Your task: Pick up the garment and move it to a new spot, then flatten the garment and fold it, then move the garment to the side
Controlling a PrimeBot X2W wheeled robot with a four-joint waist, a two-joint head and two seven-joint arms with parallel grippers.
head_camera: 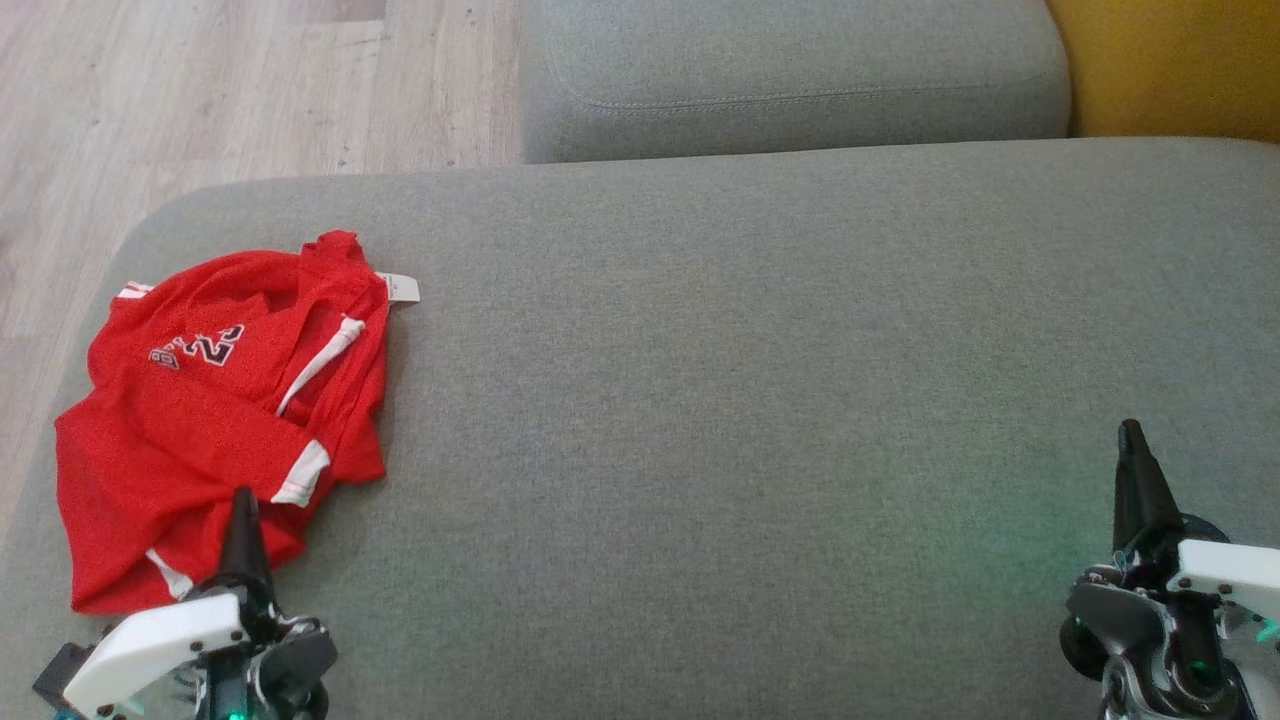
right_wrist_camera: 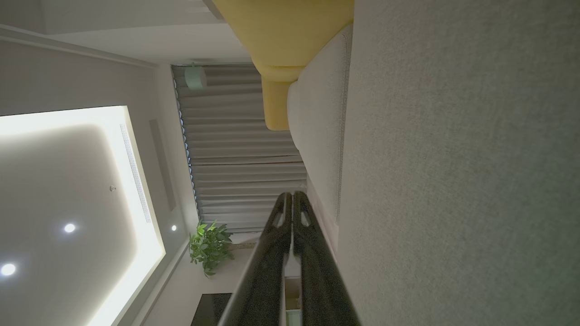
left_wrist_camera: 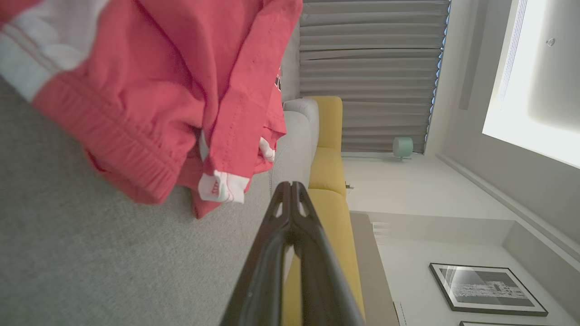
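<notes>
Broadly, a grey seat cushion (head_camera: 760,400) of coarse woven fabric, rounded at its corners, spreads across the head view, with a stitched grey back cushion (head_camera: 800,80) at 12 o'clock and pale wood floor (head_camera: 200,100) at 10 o'clock. At 9 o'clock on the seat lies the garment (head_camera: 210,420): red jersey knit, crumpled in a loose heap, with white stripes, dark lettering and a white label (head_camera: 402,288). The left gripper (head_camera: 242,497), at 7 o'clock, has its dark tapered fingers pressed together on nothing, beside the heap's near edge. The right gripper (head_camera: 1132,432), at 4 o'clock, is likewise closed and empty.
</notes>
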